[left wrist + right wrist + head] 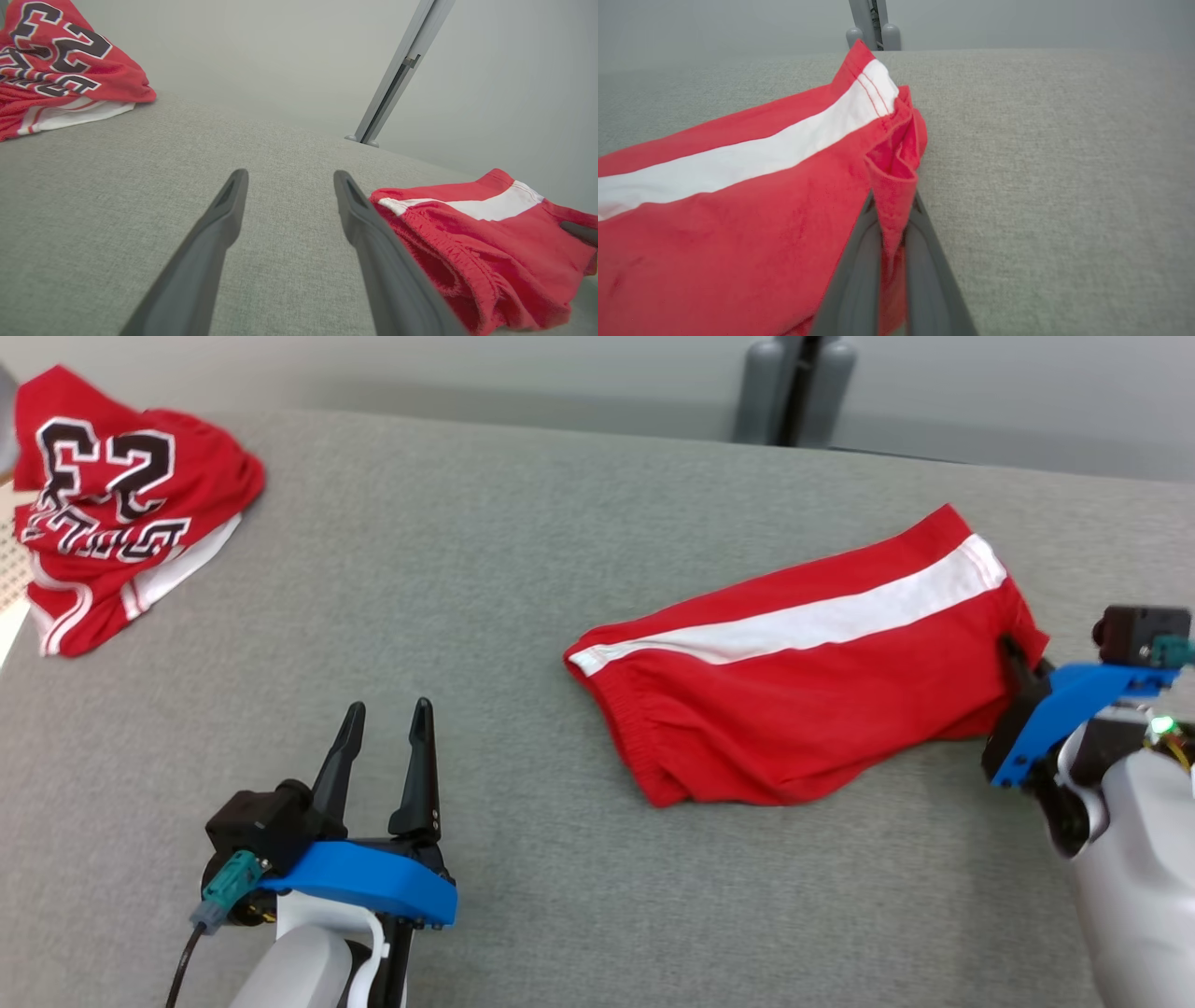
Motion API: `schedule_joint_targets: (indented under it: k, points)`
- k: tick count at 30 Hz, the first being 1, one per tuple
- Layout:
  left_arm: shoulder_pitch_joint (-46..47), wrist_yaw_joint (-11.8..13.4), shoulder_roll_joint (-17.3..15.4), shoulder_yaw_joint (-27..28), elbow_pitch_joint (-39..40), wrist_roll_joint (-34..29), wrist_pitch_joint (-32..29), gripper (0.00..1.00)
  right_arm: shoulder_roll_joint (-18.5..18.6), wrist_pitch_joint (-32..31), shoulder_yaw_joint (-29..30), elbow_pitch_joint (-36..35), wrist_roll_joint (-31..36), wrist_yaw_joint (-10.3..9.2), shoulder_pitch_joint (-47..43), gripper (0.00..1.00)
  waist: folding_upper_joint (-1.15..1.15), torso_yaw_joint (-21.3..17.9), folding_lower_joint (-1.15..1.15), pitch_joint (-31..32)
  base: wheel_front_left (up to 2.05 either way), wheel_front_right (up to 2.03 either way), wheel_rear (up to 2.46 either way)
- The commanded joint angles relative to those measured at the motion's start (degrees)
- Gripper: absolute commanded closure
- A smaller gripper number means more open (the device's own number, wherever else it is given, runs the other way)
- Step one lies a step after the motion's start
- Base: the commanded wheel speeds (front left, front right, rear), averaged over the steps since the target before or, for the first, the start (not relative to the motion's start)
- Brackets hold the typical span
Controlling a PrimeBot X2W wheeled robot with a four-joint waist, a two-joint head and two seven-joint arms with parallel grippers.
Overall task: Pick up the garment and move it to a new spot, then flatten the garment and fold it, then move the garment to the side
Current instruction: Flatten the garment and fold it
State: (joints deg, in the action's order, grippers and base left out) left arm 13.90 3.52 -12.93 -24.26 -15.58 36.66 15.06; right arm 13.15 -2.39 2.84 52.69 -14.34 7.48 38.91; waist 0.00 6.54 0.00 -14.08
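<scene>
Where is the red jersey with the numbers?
In the head view the jersey lies crumpled at the table's far left corner, well apart from the shorts and beyond the left tool.

Left end effector (pixel 387 709) fingers apart; right end effector (pixel 1013 658), angled inward, clamped on garment (pixel 803 709)

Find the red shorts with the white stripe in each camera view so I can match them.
Head view: shorts right of centre, right gripper pinching their right end.
Left wrist view: shorts lower right.
Right wrist view: shorts left half.
Shared landmark: grey post behind the table.
</scene>
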Motion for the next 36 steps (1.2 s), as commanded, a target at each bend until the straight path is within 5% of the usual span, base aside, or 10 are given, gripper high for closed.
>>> schedule_joint_targets:
  k: [1, 13, 24, 30, 36]
  points:
    - [-0.9, -0.2, 0.0, 0.2, -0.1, -0.5, 0.2, 0.0, -0.1, 1.1, -0.1, -0.5, -0.5, 0.02, -1.5, 1.0, 0.0, -2.0, 0.0, 1.8, 0.0, 0.0, 0.0]
    - [-3.0, -1.8, 0.7, -1.5, -2.4, -2.4, 0.2, 0.0, -5.6, 10.7, 5.1, -5.4, -1.8, 0.02, -16.4, 1.0, 0.0, -9.9, 0.0, 8.0, 0.0, 0.0, 0.0]
    - [-3.1, -2.0, 1.3, -3.2, -3.4, -2.8, -0.1, 0.0, -8.9, 9.8, 9.1, -10.5, 0.3, 0.02, -17.7, 1.0, 0.0, -7.5, 0.0, 8.3, 0.0, 0.0, 0.0]
    - [-2.8, -1.9, 1.5, -2.9, -3.6, -2.6, 0.0, 0.0, -10.2, 8.0, 2.2, -13.2, 2.3, 0.02, -12.7, 1.0, 0.0, -4.5, 0.0, 8.2, 0.0, 0.0, 0.0]
    - [-2.7, -2.2, 1.9, -2.6, -3.8, -2.4, 0.1, 0.0, -10.2, 5.8, -14.7, -13.6, -3.4, 0.02, -9.3, 1.0, 0.0, -2.1, 0.0, 8.2, 0.0, 0.0, 0.0]
